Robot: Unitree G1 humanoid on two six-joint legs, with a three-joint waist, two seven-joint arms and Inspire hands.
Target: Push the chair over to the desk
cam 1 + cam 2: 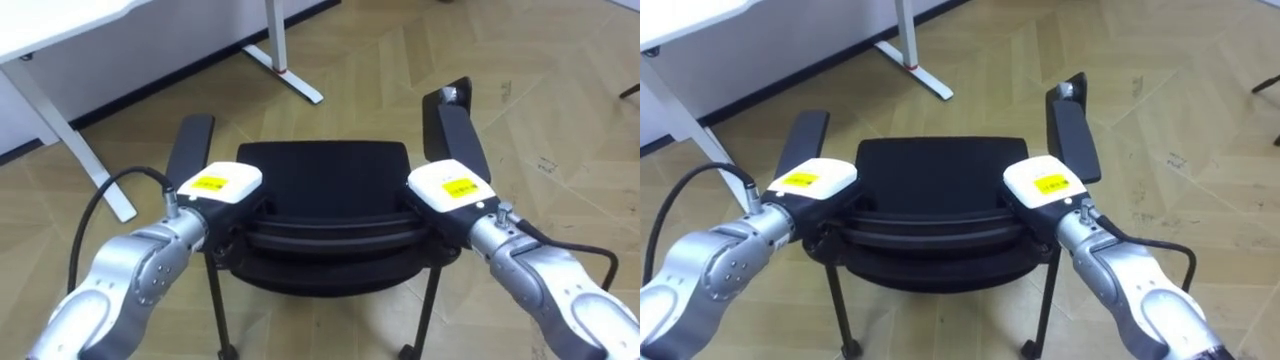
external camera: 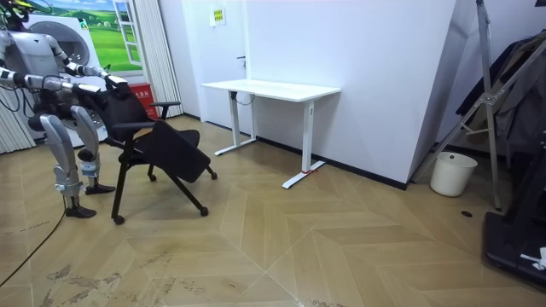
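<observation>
Left hand [image 1: 215, 185] | right hand [image 1: 450, 187] | both at chair [image 1: 325, 165] backrest top

The chair [image 1: 322, 165] is coloured black. The left hand [image 1: 216, 185] and right hand [image 1: 451, 186] are cased in white, patched with yellow. The floor [image 1: 560, 110] is laid in tan chevrons.

Herringbone wood floor [image 2: 341, 247], scuffed in foreground. White wall [image 2: 375, 77] behind white desk [image 2: 271, 89] on two T-foot legs. White bin [image 2: 452, 173] by wall at room view's right, near metal stand [image 2: 488, 94] with dark cloth hanging. Pale curtain [image 2: 166, 51], landscape picture [image 2: 102, 21] at room view's left. Even indoor light.
</observation>
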